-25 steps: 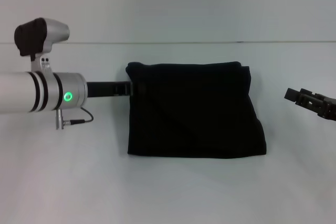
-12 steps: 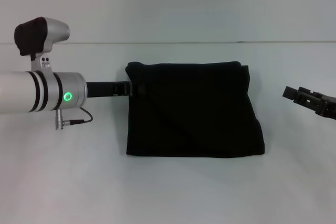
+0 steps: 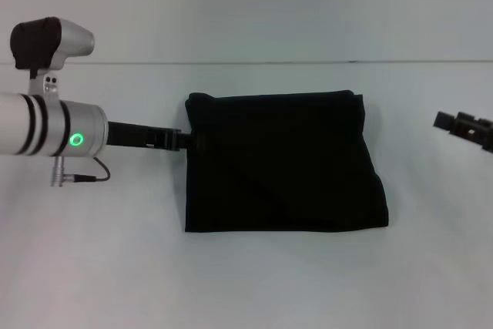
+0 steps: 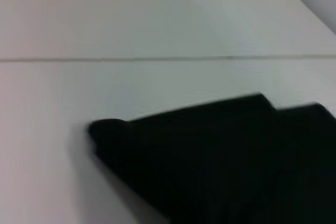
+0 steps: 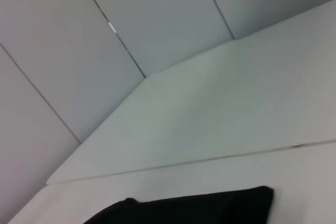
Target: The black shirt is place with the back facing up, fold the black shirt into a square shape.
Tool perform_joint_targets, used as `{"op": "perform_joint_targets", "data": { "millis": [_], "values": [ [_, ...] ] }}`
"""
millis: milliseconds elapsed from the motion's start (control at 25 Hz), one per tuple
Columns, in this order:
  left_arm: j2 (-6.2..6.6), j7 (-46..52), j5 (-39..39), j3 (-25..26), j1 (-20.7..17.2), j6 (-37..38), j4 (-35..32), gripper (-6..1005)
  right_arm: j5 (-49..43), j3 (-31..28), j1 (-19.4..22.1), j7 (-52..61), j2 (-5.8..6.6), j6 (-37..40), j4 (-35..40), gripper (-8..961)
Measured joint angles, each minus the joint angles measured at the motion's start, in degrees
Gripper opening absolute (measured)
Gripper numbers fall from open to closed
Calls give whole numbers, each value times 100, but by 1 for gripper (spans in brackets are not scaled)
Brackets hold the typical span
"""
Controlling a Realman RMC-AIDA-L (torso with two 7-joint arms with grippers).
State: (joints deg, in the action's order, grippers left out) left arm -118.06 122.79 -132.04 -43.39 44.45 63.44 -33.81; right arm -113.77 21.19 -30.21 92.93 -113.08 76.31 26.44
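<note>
**Shirt folded to a near-square, left gripper at its left edge**

You have the shirt (image 3: 285,163) lying flat at the middle of the white table (image 3: 246,283), folded into a compact, roughly square block. Its far edge runs straight between two rounded corners, its near edge is straight too, and the right side bulges out a little toward the near right corner. A faint diagonal crease runs across the left half of the top layer.

Your left gripper (image 3: 191,141) reaches in from the left, low over the table, its tip meeting the shirt's left edge in the far half of that side. The fingers merge with the black cloth in the head view, so you cannot tell whether the jaws are apart, together or pinching fabric. The silver wrist behind them shows a green ring light (image 3: 76,140), with a thin cable (image 3: 81,179) hanging under it.

The left wrist view shows you only the shirt (image 4: 220,161), with one rounded corner and a straight folded edge against the table; none of that arm's fingers appear in it.

Your right gripper (image 3: 464,128) sits at the far right edge of the head view, well apart from the shirt, above the table. Only part of it is in view, so you cannot tell how its jaws stand. The right wrist view catches just a strip of the shirt (image 5: 194,208), plus the table and the wall panels (image 5: 105,35) behind.
</note>
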Motion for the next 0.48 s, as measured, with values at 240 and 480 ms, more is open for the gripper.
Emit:
{"op": "perform_joint_targets", "data": {
  "millis": [240, 480],
  "values": [
    [82, -172, -56, -4, -12, 1275, -386, 601, -97, 415, -106, 905, 415, -19, 19, 716],
    [37, -768, 33, -8, -4, 1826, -426, 850, -221, 563, -191, 1212, 502, -27, 323, 753]
  ]
}}
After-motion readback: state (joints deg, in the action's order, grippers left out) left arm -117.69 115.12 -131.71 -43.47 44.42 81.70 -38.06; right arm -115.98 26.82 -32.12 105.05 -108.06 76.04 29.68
